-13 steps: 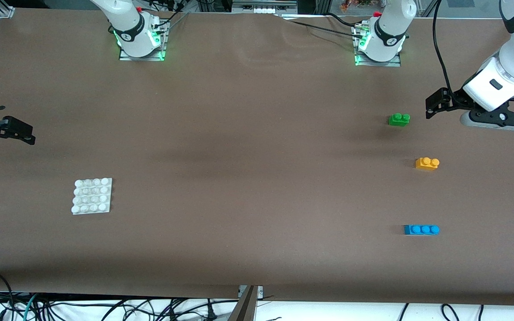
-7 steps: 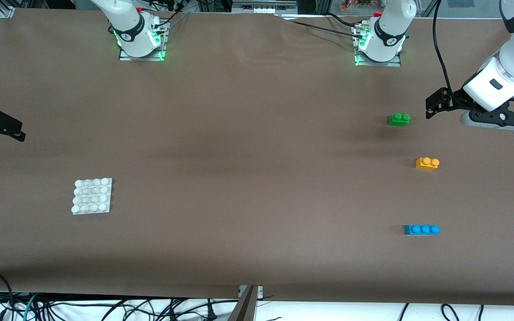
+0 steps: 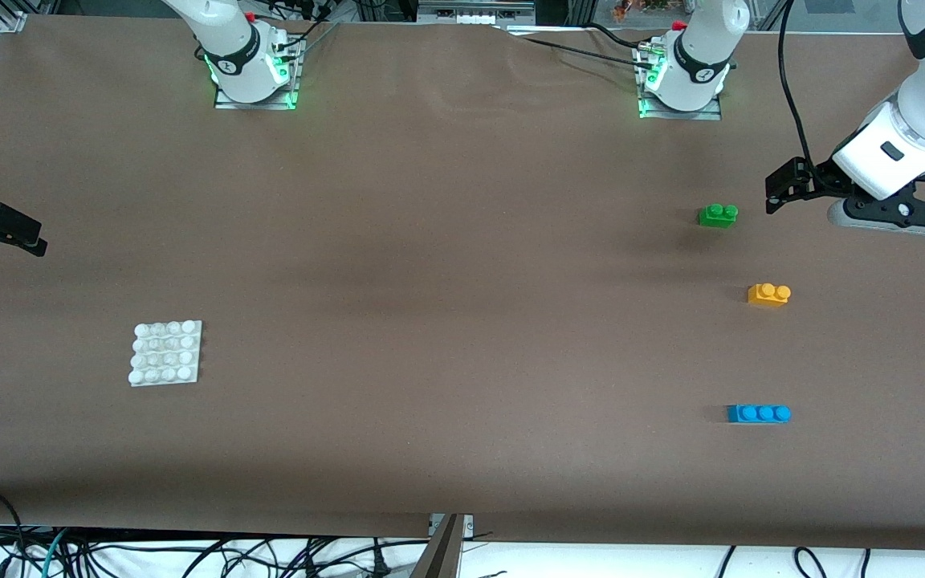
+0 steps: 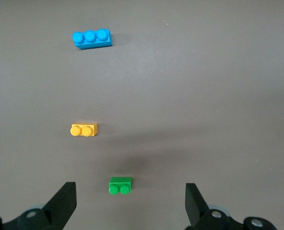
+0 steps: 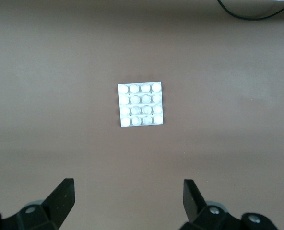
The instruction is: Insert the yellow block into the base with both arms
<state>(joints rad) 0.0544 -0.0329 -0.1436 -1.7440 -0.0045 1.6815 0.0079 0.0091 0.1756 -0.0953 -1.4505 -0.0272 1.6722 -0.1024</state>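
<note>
yellow block unobstructed, base uncovered

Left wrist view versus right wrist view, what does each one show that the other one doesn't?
Only the left wrist view shows three small plastic bricks: the longer blue three-stud brick, the orange-yellow two-stud block and the green two-stud brick, all lying apart from one another. Only the right wrist view shows the flat white square studded base plate, lying alone. Both share the brown table surface and a gripper with wide-open, empty jaws: the left gripper and the right gripper.
</note>
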